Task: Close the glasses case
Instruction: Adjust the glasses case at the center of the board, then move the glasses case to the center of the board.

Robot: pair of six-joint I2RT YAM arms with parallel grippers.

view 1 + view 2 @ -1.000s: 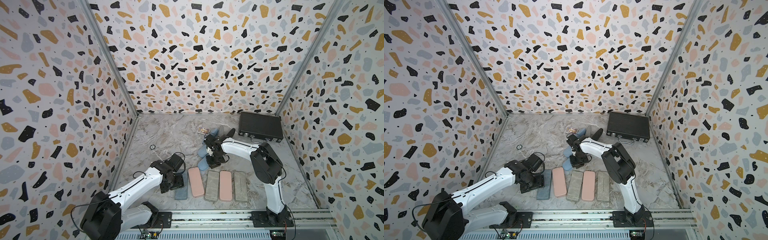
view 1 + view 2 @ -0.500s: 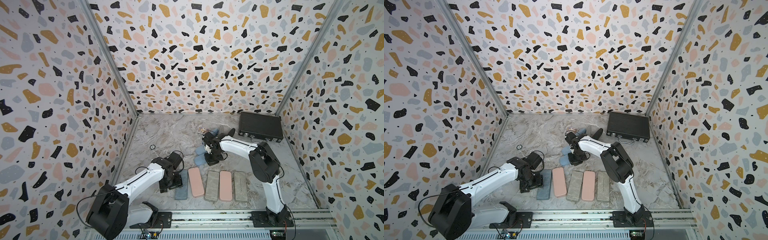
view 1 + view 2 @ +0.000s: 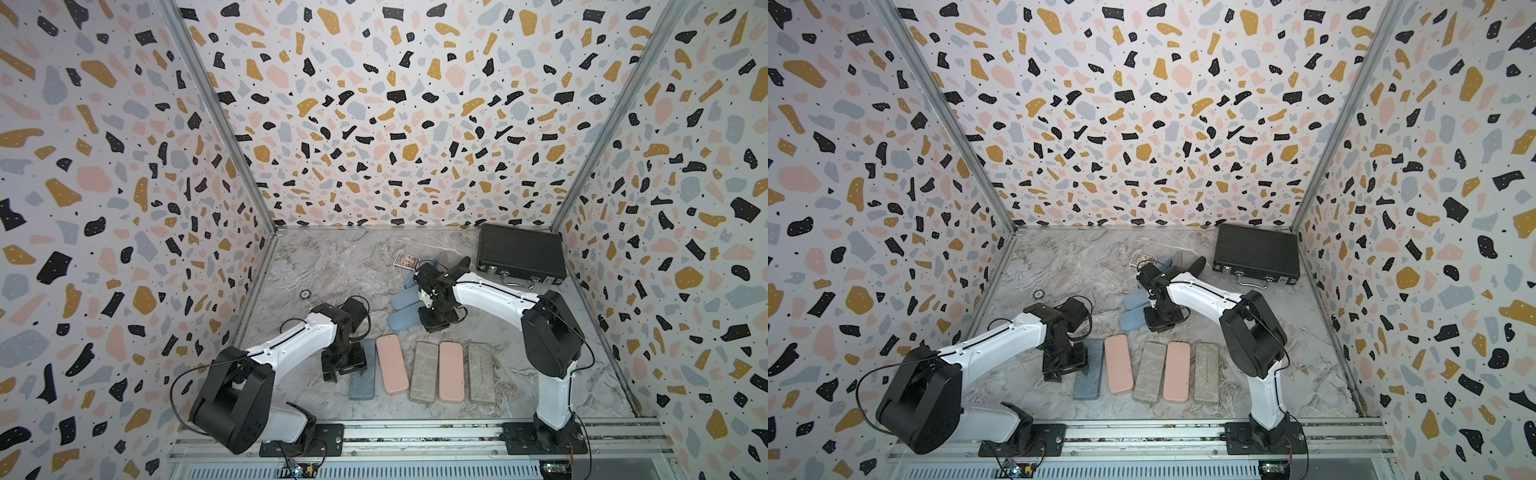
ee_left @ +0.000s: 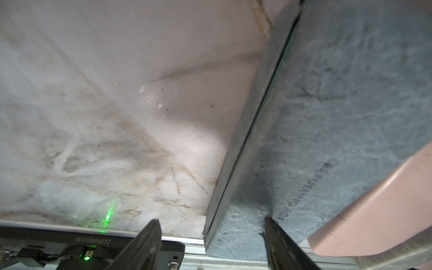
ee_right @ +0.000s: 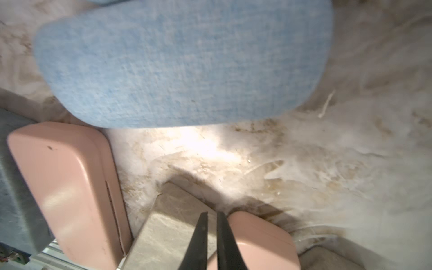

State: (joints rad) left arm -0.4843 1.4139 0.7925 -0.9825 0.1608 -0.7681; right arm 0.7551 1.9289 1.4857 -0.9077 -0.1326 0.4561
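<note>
Several closed glasses cases lie in a row near the front: a blue-grey case (image 3: 362, 372), then pink (image 3: 391, 363), grey (image 3: 424, 372), pink (image 3: 451, 372) and grey (image 3: 481, 372). My left gripper (image 3: 343, 365) hangs open over the blue-grey case's (image 4: 339, 117) left edge. One fingertip (image 4: 272, 225) is on its top, the other is over the table, and a thin seam runs along its side. A light blue case (image 3: 404, 319) lies behind the row, a second light blue lobe (image 3: 406, 297) beside it. My right gripper (image 3: 432, 326) is shut and empty right beside that case (image 5: 182, 63).
A black briefcase (image 3: 521, 251) lies at the back right. A small card pack (image 3: 407, 261) and more dark and light cases (image 3: 432, 262) sit behind the right gripper. A small round disc (image 3: 305, 294) lies on the marble floor towards the left wall.
The left arm's shoulder has swung slightly while its gripper stays over the blue-grey case's left edge. The light blue case has slid a little leftward beside the right gripper.
</note>
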